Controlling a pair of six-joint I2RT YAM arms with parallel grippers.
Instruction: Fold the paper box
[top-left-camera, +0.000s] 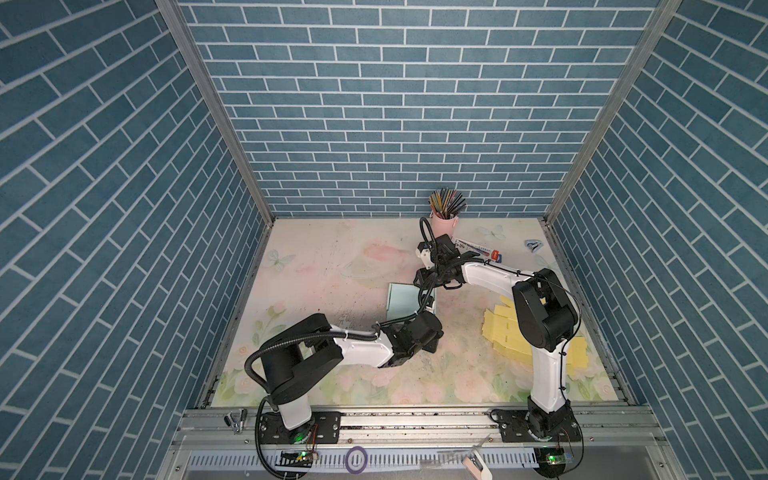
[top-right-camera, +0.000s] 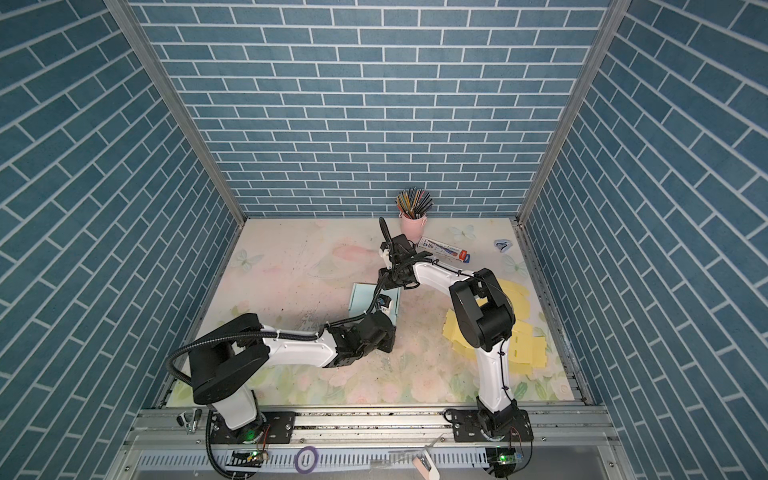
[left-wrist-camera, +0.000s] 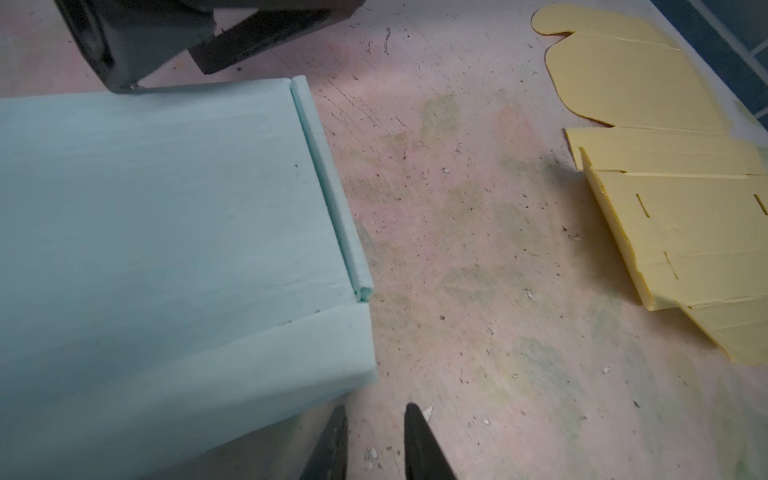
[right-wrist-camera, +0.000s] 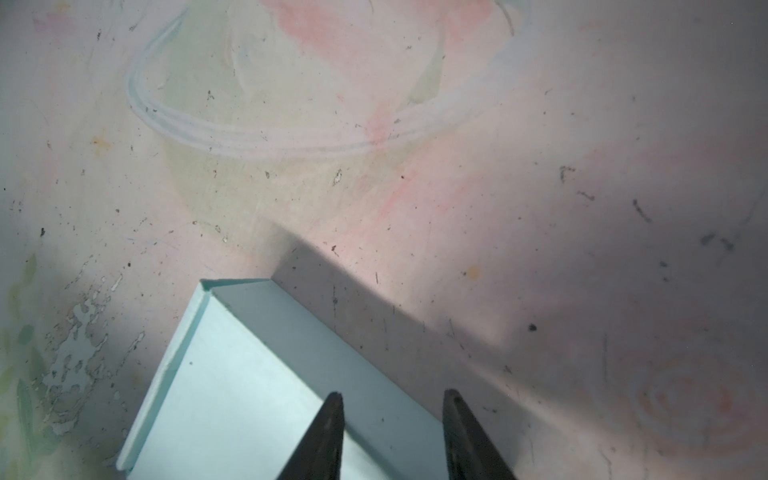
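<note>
The light blue paper box (top-left-camera: 405, 299) (top-right-camera: 365, 297) lies folded up near the middle of the table, with a rolled rim (left-wrist-camera: 332, 199) along one side. My left gripper (left-wrist-camera: 376, 409) hovers just off the box's near corner, open by a narrow gap with only bare table between its fingers. My right gripper (right-wrist-camera: 392, 395) is open over the box's (right-wrist-camera: 232, 374) far edge, one finger above the top face and one above the table beyond the side wall. Its black body (left-wrist-camera: 124, 41) shows at that edge in the left wrist view. In both top views the wrists hide both sets of fingertips.
Flat yellow box blanks (top-left-camera: 503, 332) (left-wrist-camera: 665, 208) lie to the right of the box, partly under the right arm. A pink cup of pencils (top-left-camera: 444, 220), a long printed carton (top-left-camera: 478, 249) and a small blue-white item (top-left-camera: 533, 246) sit at the back right.
</note>
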